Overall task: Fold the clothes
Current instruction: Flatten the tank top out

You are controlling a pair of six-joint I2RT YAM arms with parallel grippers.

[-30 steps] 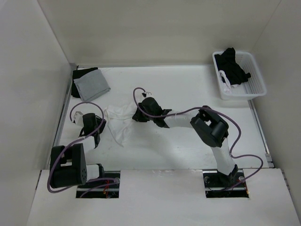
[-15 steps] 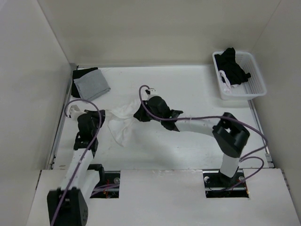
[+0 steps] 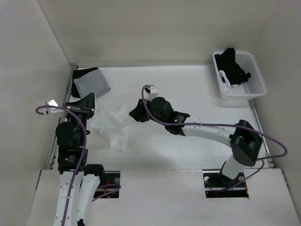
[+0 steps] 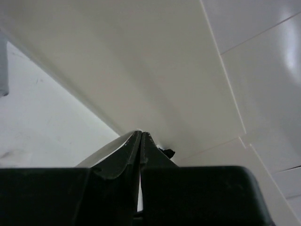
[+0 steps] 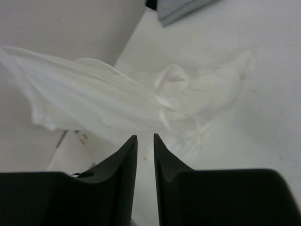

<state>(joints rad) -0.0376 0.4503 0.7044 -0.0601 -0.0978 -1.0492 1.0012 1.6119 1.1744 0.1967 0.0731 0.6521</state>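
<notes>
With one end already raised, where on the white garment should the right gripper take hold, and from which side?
Probably the crumpled end of the white garment lying on the table, just ahead of the right gripper. Come in low from the right, open fingers straddling a raised fold. The left gripper seems to hold the other end up, leaving this end slack.

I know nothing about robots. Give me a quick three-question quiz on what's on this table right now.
1. True or false: the white basket holds dark clothes.
2. Which fingers are pinched shut on the white garment? A) left fingers B) right fingers
3. Fill in: the grey cloth lies in the far ___ corner of the table.
Key: 1 true; 2 A; 3 left.
</notes>
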